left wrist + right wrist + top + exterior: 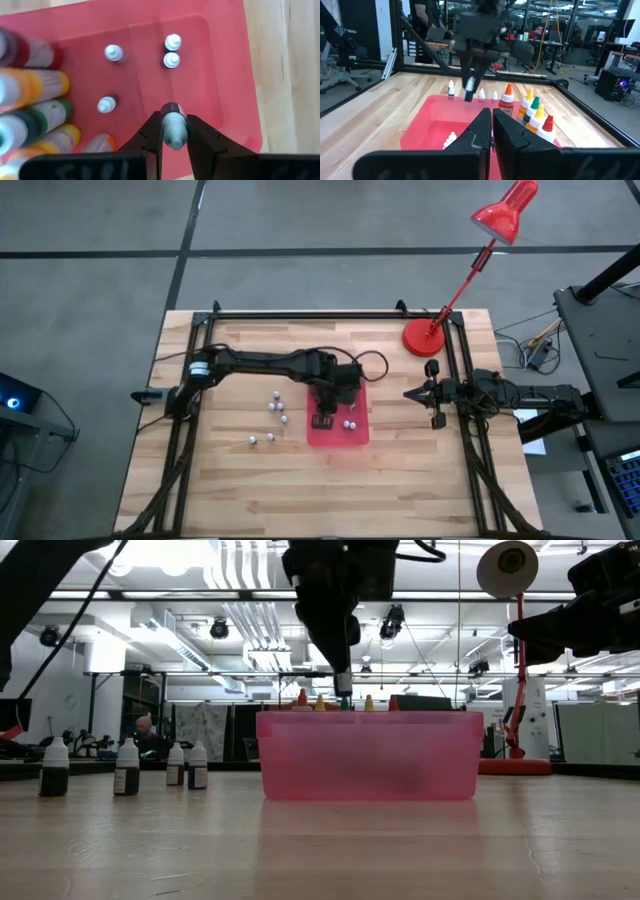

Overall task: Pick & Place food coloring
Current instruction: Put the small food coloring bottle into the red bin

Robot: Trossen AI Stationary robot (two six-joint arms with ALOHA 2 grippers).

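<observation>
Tiny food coloring bottle, pale cap up, clamped between the fingers of the left hand and hanging above the floor of the red tray, not touching it. Inside the tray: four small bottles standing upright, plus larger bottles with red, orange, yellow and green caps packed along one wall. Left of the tray on the tabletop, several more small bottles, standing well apart from it. Right of the tray, beyond it, the right hand hovering with fingers pressed together, holding nothing. Behind that hand, the red desk lamp.
</observation>
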